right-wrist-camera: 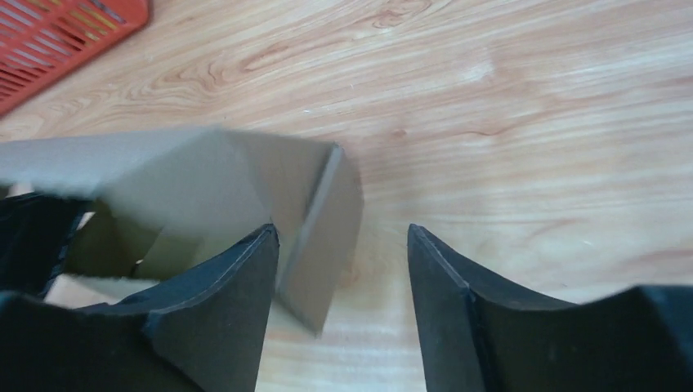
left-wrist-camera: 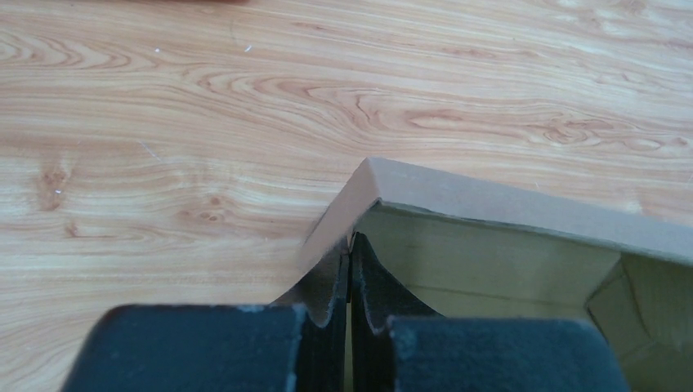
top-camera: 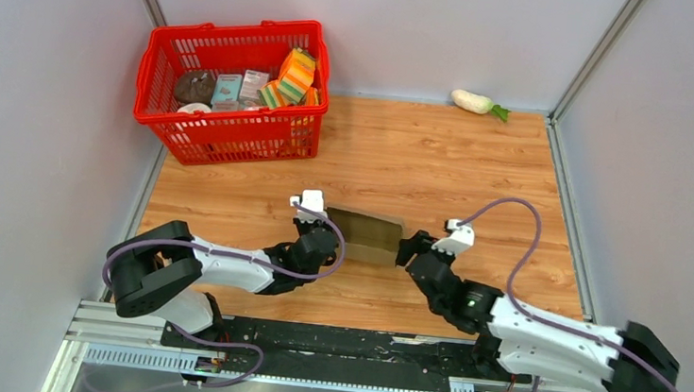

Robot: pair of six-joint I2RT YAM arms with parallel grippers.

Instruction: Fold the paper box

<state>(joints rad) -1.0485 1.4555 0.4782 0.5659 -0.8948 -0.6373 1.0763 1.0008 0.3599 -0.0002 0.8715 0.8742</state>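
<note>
One paper box (top-camera: 366, 231) is seen near the middle of the wooden table (top-camera: 441, 157), lying between the two grippers. Its long axis is set left to right across the table, with the right end turned slightly nearer. Its walls are partly raised and the open inside is faced upward.

The left end wall of the box (left-wrist-camera: 507, 204) is pinched between the fingers of the left gripper (left-wrist-camera: 350, 261), which are pressed together on the cardboard. The fingers of the right gripper (right-wrist-camera: 342, 230) are held apart at the right end, and a loose end flap of the box (right-wrist-camera: 188, 163) is seen standing between them, closer to one finger; no grip is made there.

One red basket (top-camera: 234, 139) holding several packaged goods is placed at the far left. One white vegetable (top-camera: 473, 101) is laid at the far edge, right of centre.
</note>
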